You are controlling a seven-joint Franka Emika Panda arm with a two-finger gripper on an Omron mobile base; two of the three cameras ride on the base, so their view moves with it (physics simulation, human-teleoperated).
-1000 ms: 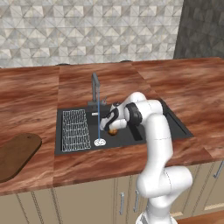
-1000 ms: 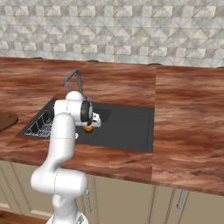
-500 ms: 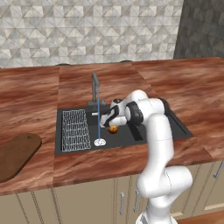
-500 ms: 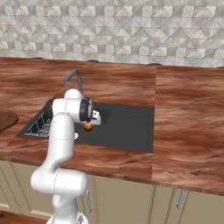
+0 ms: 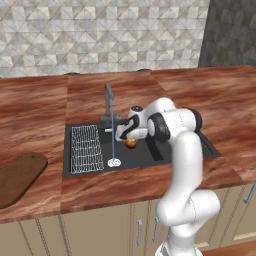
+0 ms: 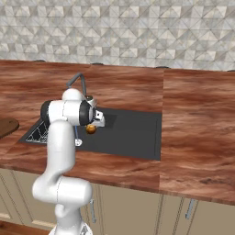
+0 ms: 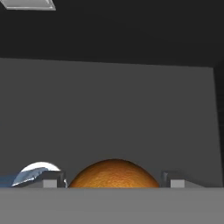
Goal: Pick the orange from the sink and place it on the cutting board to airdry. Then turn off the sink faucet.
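Note:
The orange (image 5: 131,143) (image 6: 91,129) hangs over the black sink (image 5: 165,156) (image 6: 133,137), just right of the water stream. My gripper (image 5: 129,139) (image 6: 93,125) is shut on it; in the hand view the orange (image 7: 114,174) fills the gap between the two fingertips (image 7: 176,180) of my gripper (image 7: 114,182). The grey sink faucet (image 5: 109,100) (image 6: 77,81) stands at the basin's back edge with water running. The dark brown cutting board (image 5: 17,175) (image 6: 5,126) lies on the counter far to the left.
A white wire rack (image 5: 85,148) sits in the sink's left part. The thin water stream (image 5: 113,140) ends in a splash (image 5: 114,162) on the basin floor. Reddish wood countertop (image 5: 210,95) surrounds the sink, with a tiled wall behind.
The orange has come up off the sink floor near the splash and moved right and up with my gripper; over the last half second both have kept rising.

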